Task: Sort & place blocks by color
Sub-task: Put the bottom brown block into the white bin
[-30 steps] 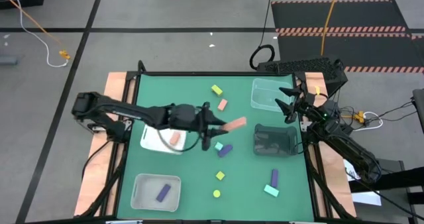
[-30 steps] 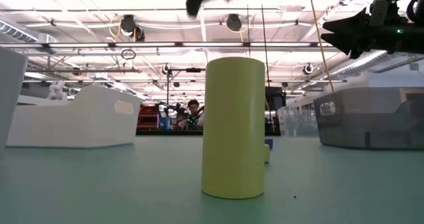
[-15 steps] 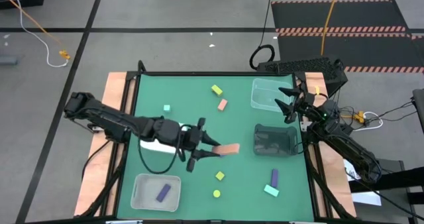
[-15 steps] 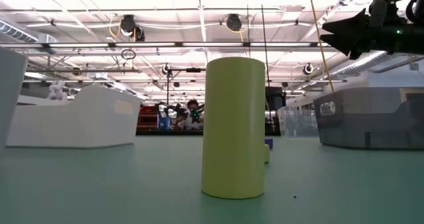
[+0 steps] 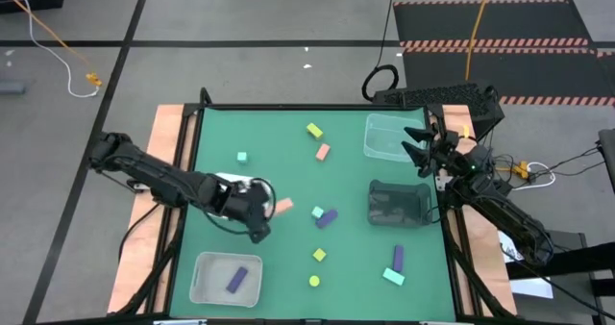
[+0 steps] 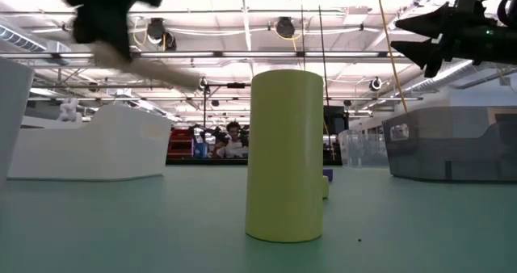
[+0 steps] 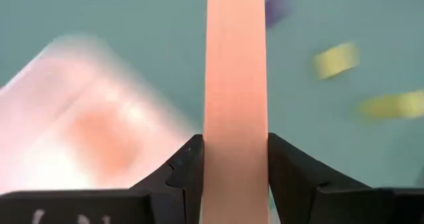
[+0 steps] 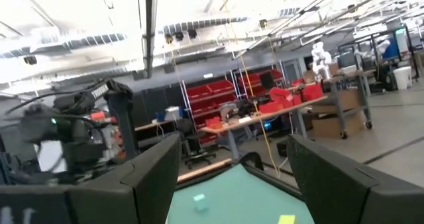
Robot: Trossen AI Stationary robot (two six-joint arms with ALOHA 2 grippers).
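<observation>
My left gripper [image 7: 235, 159] is clenched on a salmon-pink bar [image 7: 235, 85], held in the air left of centre in the high view, beside the white tray [image 5: 223, 184]. My right gripper [image 5: 415, 146] hangs with jaws spread at the right edge, over the clear tray [image 5: 382, 133].

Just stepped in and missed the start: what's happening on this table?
The left tool is shut on a salmon pink bar and holds it above the green table, beside the white tray. The right tool waits open, raised at the table's right edge near the clear tray. Yellow, mint, purple and pink blocks lie scattered; one purple bar lies in a light grey tray.
</observation>
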